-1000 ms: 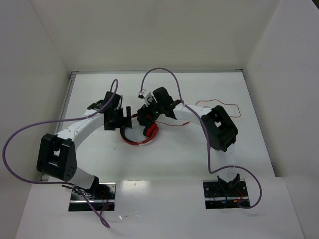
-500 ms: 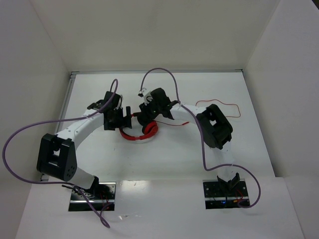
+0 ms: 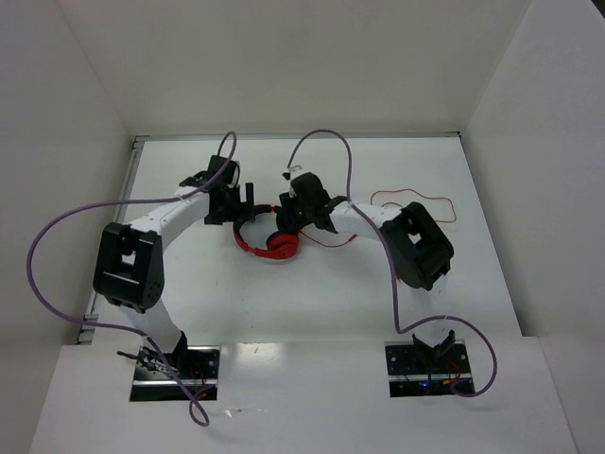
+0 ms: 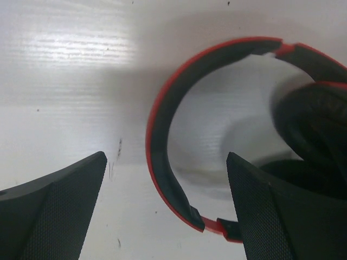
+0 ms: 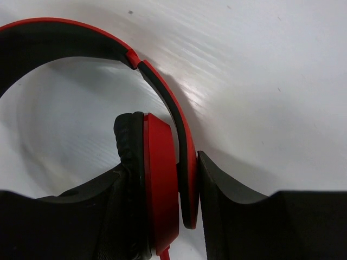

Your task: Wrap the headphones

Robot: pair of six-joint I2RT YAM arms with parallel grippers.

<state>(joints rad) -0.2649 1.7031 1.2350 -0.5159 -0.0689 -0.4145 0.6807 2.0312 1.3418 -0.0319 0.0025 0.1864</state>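
Right gripper [image 5: 162,189] around headphones [image 3: 282,248]

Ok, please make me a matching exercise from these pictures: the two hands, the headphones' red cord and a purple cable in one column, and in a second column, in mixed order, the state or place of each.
Column 1
1. left hand
2. right hand
3. red cord
4. purple cable

Column 2
A. shut on the ear cup
B. lies looped on the table, on the right side
C. open, one finger on each side of the headband
D. bends in an arch at the right arm's wrist

Pairs: 1-C, 2-A, 3-B, 4-D
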